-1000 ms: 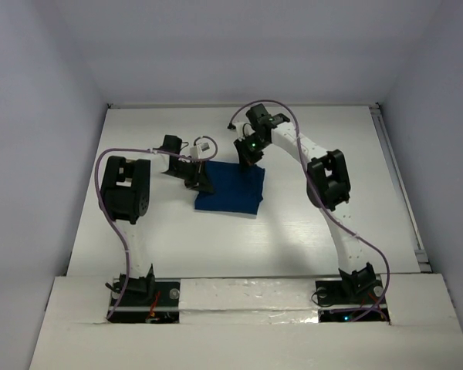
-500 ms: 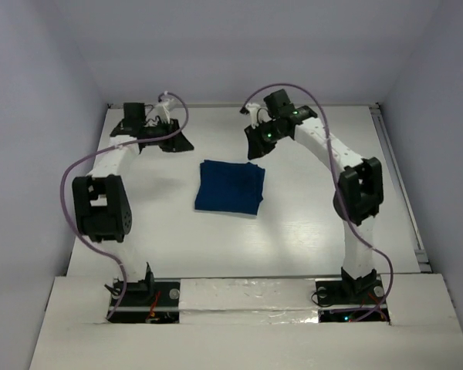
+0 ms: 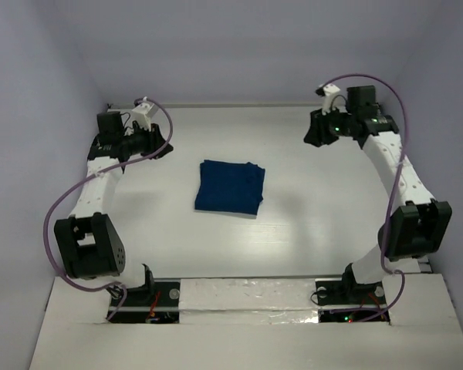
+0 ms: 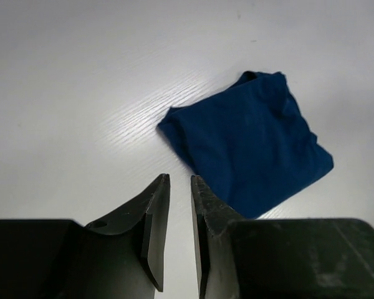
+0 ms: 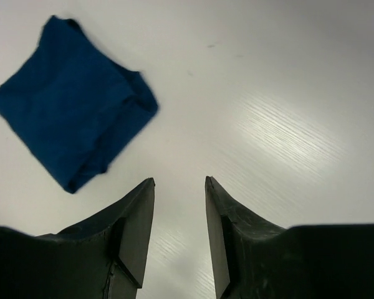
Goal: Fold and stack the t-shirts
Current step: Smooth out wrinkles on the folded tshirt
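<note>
Folded navy t-shirt point(image 3: 230, 187) lies alone mid-table; both arms stand out wide, holding nothing.
The shirt is a compact, roughly square bundle, flat on the white table point(image 3: 309, 223). The left gripper point(image 4: 179, 182) hangs at far left, fingers barely parted with only a slit between them. The right gripper point(image 5: 179, 184) hangs at far right, fingers clearly spread. Both sit well apart from the cloth, likely so the fold lies undisturbed. No second shirt is visible, so there is nothing to stack on.
</note>
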Controlling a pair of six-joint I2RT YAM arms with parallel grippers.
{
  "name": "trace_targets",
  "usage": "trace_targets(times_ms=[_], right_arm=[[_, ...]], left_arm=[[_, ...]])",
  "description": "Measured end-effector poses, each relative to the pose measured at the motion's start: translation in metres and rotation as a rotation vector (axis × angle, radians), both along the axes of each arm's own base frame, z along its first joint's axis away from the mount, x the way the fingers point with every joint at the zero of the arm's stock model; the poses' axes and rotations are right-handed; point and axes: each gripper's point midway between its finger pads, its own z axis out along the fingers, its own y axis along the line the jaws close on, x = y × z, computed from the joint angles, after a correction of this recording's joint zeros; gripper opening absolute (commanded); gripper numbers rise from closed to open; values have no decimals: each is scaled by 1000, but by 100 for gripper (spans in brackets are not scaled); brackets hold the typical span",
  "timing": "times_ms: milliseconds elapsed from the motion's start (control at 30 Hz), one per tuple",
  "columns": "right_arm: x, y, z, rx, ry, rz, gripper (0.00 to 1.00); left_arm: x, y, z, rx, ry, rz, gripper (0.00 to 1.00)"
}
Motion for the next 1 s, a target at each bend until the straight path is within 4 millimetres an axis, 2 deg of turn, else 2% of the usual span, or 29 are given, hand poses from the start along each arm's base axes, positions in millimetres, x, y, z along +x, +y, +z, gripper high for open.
trace_targets(times_ms=[67,133,300,400,700,833,1000], right_arm=[[-2,-29,6,-8,-29,-60,44],[-8,-47,12,-20,-62,-89,44],[-30,-59,11,-53,-110,-81,44],[-33,-74,3,-66,-112,-98,44],[-37,-151,-47,-62,-75,-239,44],[-44,-165,-67,-35,-61,-263,44],[-48,-160,-72,-16,-85,-234,44]], left_arm=[[-7,11,-4,28,-8,31,17],[-17,17,-3,56,-33,53,17],[-34,23,0,115,-107,73,17],[-43,30,-13,146,-121,91,18],[-69,60,-72,206,-67,170,26],[-67,67,-78,219,-73,192,27],[-60,79,-75,227,-98,223,27]])
